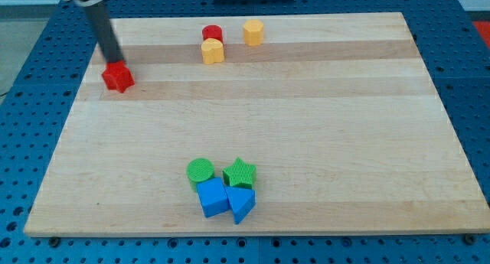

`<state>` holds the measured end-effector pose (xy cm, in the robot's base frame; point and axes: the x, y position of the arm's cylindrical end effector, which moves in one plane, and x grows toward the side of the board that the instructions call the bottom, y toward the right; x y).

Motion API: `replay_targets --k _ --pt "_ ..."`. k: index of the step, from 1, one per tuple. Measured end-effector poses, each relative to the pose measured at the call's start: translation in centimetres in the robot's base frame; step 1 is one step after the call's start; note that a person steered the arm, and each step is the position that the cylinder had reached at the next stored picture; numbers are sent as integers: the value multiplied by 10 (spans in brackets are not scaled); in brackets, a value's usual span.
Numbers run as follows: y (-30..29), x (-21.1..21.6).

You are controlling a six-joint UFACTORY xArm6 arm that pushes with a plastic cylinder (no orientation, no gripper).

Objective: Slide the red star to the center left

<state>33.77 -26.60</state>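
No pincer here: my tip [116,63] touches the top edge of the small red plastic star [118,78], near the wooden surface's [306,126] left edge. The star looks light, rigid, likely to spin; push centrally.

A dark rod slants down from the view's top left, my tip [117,63] touching the upper edge of the red star [118,78] near the left side of the wooden worktop [306,126]. Toward the view's top, a red cylinder [212,33] sits just above and against a yellow block [213,51], with a second yellow block, hexagonal [253,32], just to their right. Well apart, near the view's bottom, four blocks cluster together: a green cylinder [200,171], a green star [240,173], a blue cube [212,197] and a blue triangular block [242,204].
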Motion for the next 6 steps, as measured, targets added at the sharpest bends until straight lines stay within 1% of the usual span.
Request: replay_targets --k 1,3,4,5,6 --pt "4 -4" --pt "92 -29" --pt "84 -10" --pt "47 15" --pt "46 15"
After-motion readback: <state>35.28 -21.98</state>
